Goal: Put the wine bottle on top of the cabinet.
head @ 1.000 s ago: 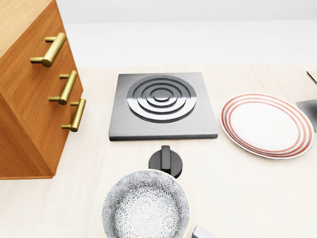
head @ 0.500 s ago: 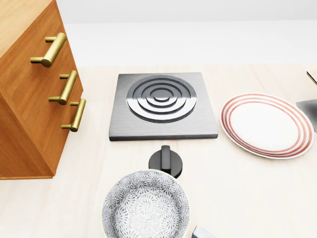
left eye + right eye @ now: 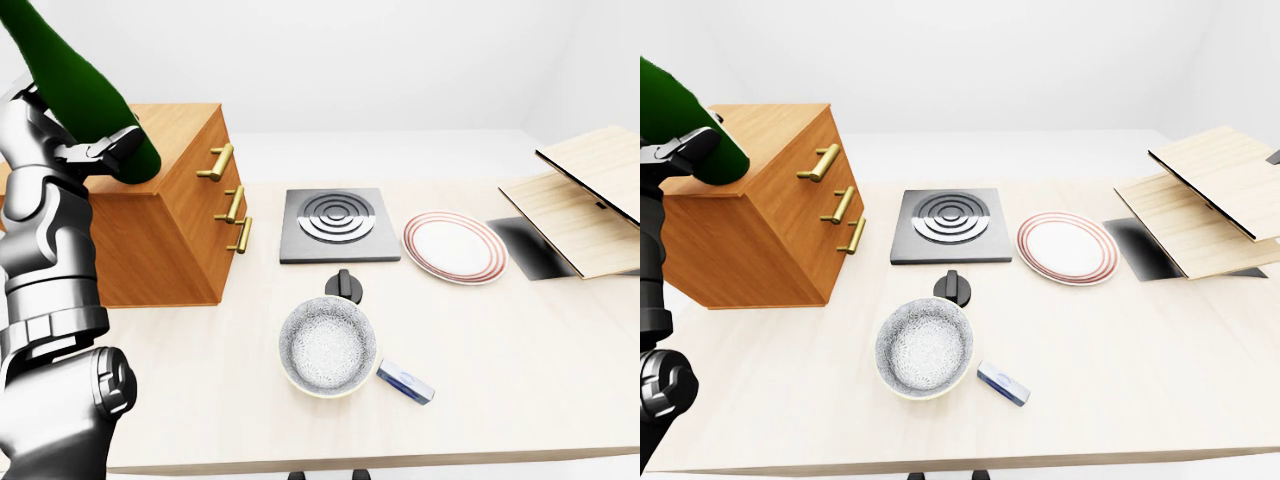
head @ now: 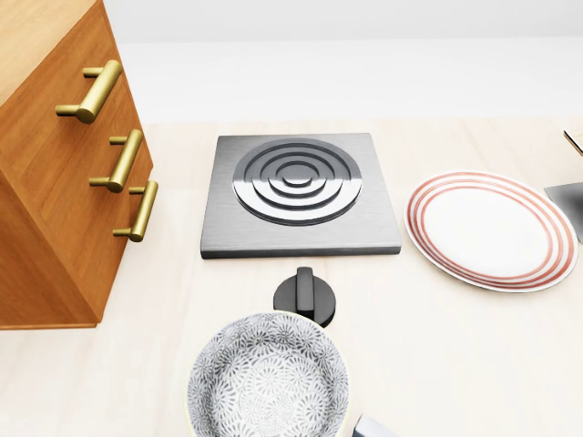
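Bottle [image 3: 75,85], dark green, is held in the air at the upper left of the left-eye view, above the near left part of the cabinet [image 3: 165,215] top. Its long axis is tilted: the rounded base points down and to the right, toward the cabinet top, and the body runs up and left out of the picture, so the neck is not visible. Whether the base touches the cabinet cannot be told.

The left hand [image 3: 100,152] is clamped on the bottle near its base, dark fingers wrapped around the glass, with the silver arm rising from the bottom left. The right hand is out of all three views.

The cabinet is wooden, with three brass handles [image 3: 230,205] on its right face, and it stands on a pale table [image 3: 520,340]. To the cabinet's right lies a square grey burner plate [image 3: 335,222] with concentric rings, and further right a white plate [image 3: 455,247] with red rim stripes. Below the burner sits a black knob [image 3: 344,286], then a patterned grey bowl [image 3: 328,347], with a small blue and white box [image 3: 405,381] just beside the bowl. Far right of the cabinet are stacked wooden boards [image 3: 585,195].
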{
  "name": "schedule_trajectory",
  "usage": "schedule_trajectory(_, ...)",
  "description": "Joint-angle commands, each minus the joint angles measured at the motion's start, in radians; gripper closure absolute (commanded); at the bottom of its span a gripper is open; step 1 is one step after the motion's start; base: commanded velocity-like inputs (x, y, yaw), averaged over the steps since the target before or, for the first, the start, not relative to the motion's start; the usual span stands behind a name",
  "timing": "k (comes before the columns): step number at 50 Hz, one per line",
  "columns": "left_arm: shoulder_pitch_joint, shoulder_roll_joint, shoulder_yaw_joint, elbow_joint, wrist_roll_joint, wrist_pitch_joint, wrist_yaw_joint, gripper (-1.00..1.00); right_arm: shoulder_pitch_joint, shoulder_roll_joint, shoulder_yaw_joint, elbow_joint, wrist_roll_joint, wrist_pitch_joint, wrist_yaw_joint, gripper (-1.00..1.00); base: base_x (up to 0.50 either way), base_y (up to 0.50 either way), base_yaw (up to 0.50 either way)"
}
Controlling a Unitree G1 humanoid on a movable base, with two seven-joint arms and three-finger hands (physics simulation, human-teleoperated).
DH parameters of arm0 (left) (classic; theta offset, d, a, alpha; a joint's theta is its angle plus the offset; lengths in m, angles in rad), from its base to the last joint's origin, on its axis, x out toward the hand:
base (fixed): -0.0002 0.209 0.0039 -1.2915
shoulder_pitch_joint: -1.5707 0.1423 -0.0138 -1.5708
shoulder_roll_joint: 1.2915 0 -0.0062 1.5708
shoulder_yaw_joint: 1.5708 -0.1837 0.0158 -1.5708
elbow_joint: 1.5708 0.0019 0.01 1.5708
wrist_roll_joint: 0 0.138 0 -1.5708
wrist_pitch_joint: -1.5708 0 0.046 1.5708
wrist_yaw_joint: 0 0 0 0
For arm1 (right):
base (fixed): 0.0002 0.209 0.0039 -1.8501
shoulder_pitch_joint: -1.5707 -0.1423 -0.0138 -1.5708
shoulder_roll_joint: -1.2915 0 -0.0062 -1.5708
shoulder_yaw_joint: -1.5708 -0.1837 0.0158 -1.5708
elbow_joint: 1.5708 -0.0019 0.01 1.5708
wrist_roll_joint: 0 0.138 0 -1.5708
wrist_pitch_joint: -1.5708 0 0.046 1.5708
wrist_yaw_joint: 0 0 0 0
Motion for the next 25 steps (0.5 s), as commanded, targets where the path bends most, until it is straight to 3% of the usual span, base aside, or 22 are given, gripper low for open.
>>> schedule_trajectory(1, 0.100, -0.015, -0.017, 0.014, -0.042, 0.000, 0.003, 0.38, 0.000, -0.004, 0.000, 0.000, 0.000, 0.000, -0.005, -1.00, 0.00, 0.00, 0.00)
schedule_trajectory(6, 0.098, -0.013, -0.018, 0.028, -0.037, 0.000, -0.003, 0.15, 0.000, -0.003, 0.000, 0.000, 0.000, 0.000, -0.005, -1.00, 0.00, 0.00, 0.00)
schedule_trajectory(7, 0.100, -0.011, -0.017, 0.021, -0.038, 0.000, -0.002, -0.31, -0.001, -0.004, 0.000, 0.000, 0.000, 0.000, -0.009, -1.00, 0.00, 0.00, 0.00)
schedule_trajectory(8, 0.100, -0.011, -0.016, 0.022, -0.039, 0.000, -0.003, -0.56, 0.000, -0.002, 0.000, 0.000, 0.000, 0.000, -0.009, -1.00, 0.00, 0.00, 0.00)
schedule_trajectory(15, 0.105, -0.010, -0.014, 0.016, -0.039, 0.000, 0.001, -0.55, -0.002, 0.002, 0.000, 0.000, 0.000, 0.000, -0.007, -1.00, 0.00, 0.00, 0.00)
schedule_trajectory(18, 0.103, -0.011, -0.014, 0.014, -0.041, 0.000, 0.004, -0.42, -0.005, -0.001, 0.000, 0.000, 0.000, 0.000, -0.011, -1.00, 0.00, 0.00, 0.00)
schedule_trajectory(25, 0.096, -0.012, -0.019, 0.029, -0.035, 0.000, -0.001, -0.52, -0.004, -0.004, 0.000, 0.000, 0.000, 0.000, -0.011, -1.00, 0.00, 0.00, 0.00)
